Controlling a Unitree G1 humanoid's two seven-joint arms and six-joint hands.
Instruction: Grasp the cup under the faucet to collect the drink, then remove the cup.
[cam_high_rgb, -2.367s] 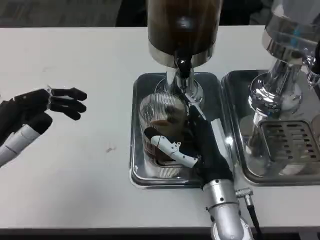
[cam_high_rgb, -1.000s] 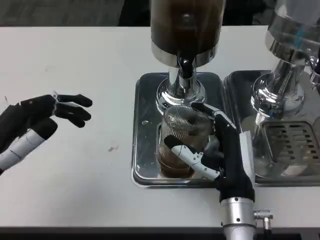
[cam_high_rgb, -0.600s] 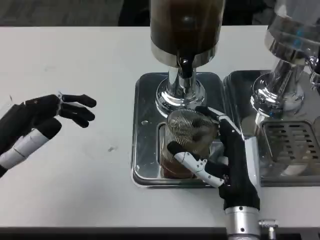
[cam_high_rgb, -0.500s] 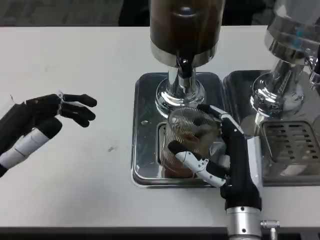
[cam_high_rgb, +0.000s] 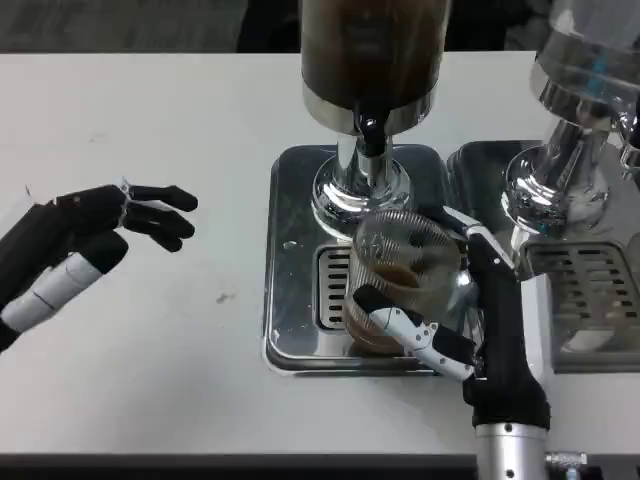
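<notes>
- Cup (cam_high_rgb: 400, 285): clear ribbed plastic with brown drink in the bottom, held over the front right part of the steel drip tray (cam_high_rgb: 290, 250), nearer the camera than the faucet (cam_high_rgb: 371, 135) and a little to its right, no longer directly beneath it.
- Right hand (cam_high_rgb: 470, 330): wrapped around the cup, thumb across the near side and fingers (cam_high_rgb: 470, 225) curling round the far right side, so it grips the cup firmly; the forearm comes up from the bottom edge of the picture.
- Left hand (cam_high_rgb: 95, 235): hovering above the white table (cam_high_rgb: 180, 110) well to the left of the tray, fingers spread apart and holding nothing.
- Dispenser (cam_high_rgb: 372, 50): dark tank on a chrome column standing at the back of the tray, with the slotted grille (cam_high_rgb: 332, 290) showing beside the cup.
- Second dispenser (cam_high_rgb: 580, 100): chrome, standing on its own tray at the right edge.
</notes>
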